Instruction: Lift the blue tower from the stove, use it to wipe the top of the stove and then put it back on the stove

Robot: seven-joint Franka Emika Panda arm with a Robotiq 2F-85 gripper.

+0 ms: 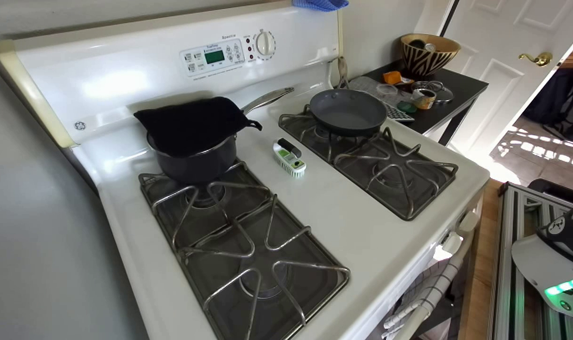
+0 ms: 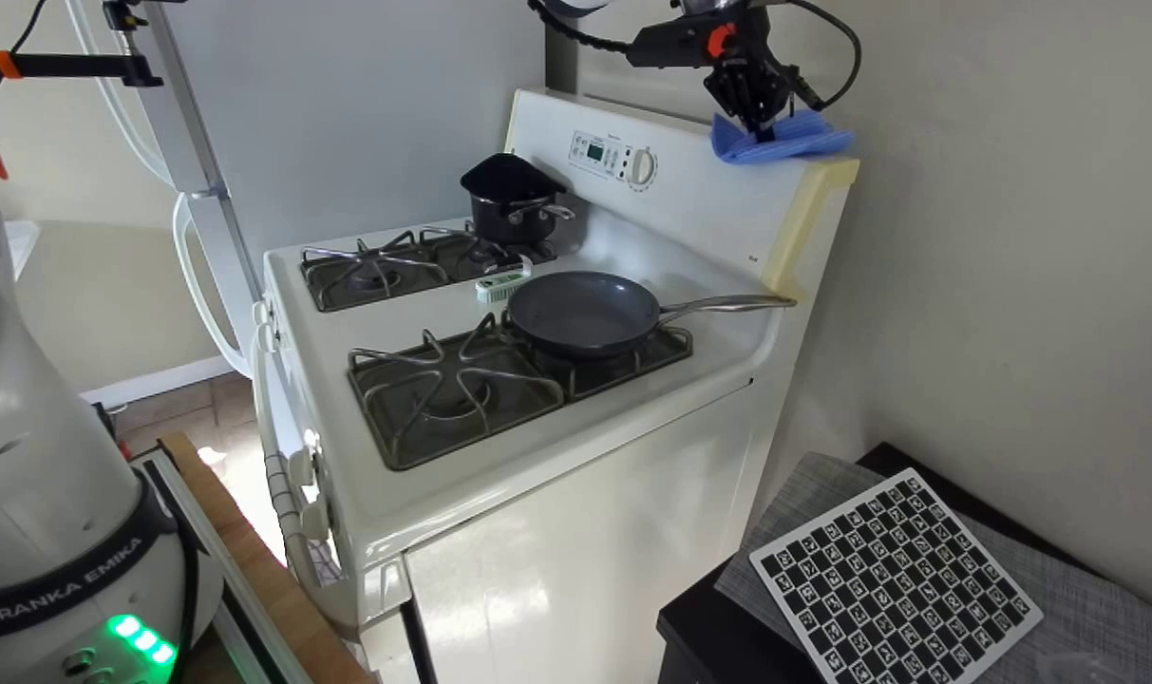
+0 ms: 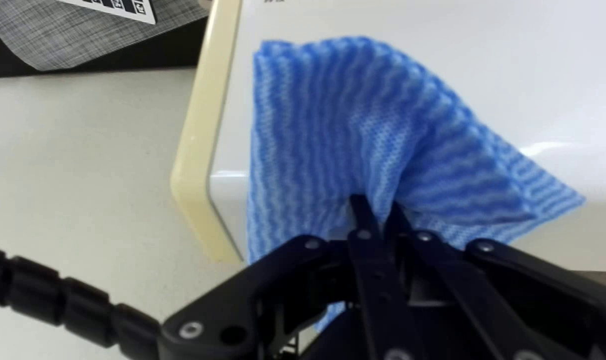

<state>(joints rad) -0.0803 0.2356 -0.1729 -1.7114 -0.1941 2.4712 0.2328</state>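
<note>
The blue tower is a bright-blue striped cloth [image 3: 307, 125] draped over the top edge of the stove's white back panel [image 3: 482, 65]. My gripper [image 3: 377, 205] is shut on a raised fold of it, pinched between the two fingertips. In an exterior view, the gripper [image 2: 764, 128] points down into the cloth [image 2: 808, 138] at the panel's end corner. Another exterior view shows only a corner of the cloth [image 1: 321, 4] at the top edge, with the gripper out of frame. Across the white stove [image 1: 314, 203] run two pairs of grey metal grates. Part of the cloth lies hidden under the gripper.
On a rear burner stands a dark pot [image 1: 196, 158] topped with a black cloth [image 1: 196, 120]. A grey frying pan [image 1: 347, 108] occupies the opposite rear burner. Between the grates lies a green-and-white brush [image 1: 290, 158]. Beside the stove, a black table [image 1: 461, 85] carries a bowl and loose items.
</note>
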